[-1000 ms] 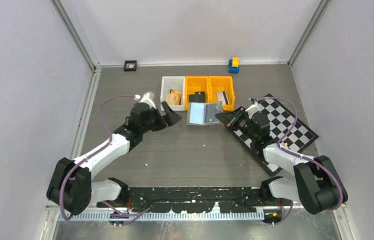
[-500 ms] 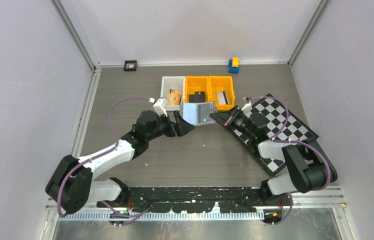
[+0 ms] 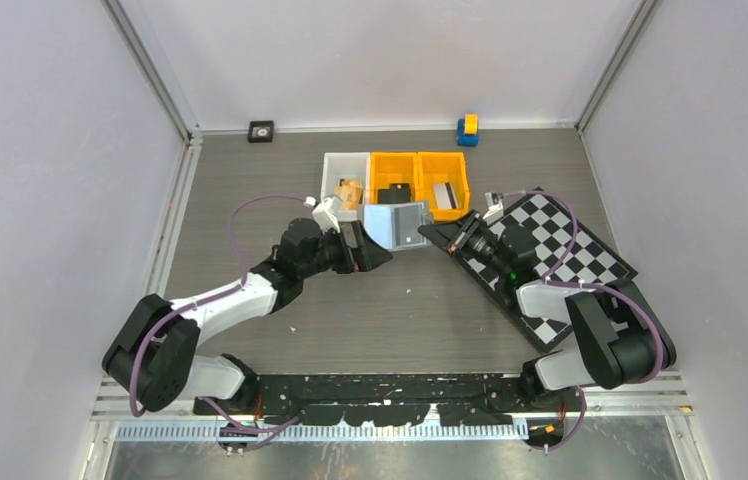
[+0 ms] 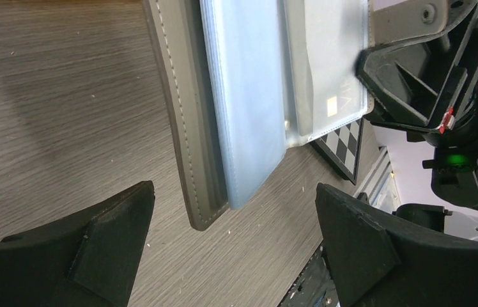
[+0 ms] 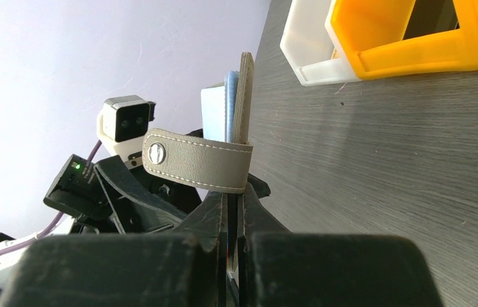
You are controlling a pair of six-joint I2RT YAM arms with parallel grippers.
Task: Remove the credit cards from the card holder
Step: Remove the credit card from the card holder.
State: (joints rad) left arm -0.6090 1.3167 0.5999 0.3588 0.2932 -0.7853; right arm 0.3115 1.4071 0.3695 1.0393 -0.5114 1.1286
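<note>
The grey card holder (image 3: 397,225) is held open and raised on edge in front of the bins. My right gripper (image 3: 442,238) is shut on its right edge; in the right wrist view the jaws (image 5: 233,204) clamp the wallet (image 5: 244,96) below its snap strap (image 5: 198,160). My left gripper (image 3: 368,252) is open, its fingers (image 4: 112,230) apart below the wallet's (image 4: 188,128) grey cover and blue-grey pockets, not touching. A silvery credit card (image 4: 329,70) sits in a clear pocket. A black card (image 3: 395,194) and a silvery card (image 3: 444,192) lie in the orange bins.
A white bin (image 3: 332,180) holding a tan object and two orange bins (image 3: 418,160) stand just behind the wallet. A chequered mat (image 3: 575,240) lies under the right arm. A blue-yellow block (image 3: 467,128) and a small black square (image 3: 261,131) sit by the back wall.
The right gripper has moved the wallet a little left and turned it slightly. The left gripper has swung right, from left of the wallet to just below its left edge.
</note>
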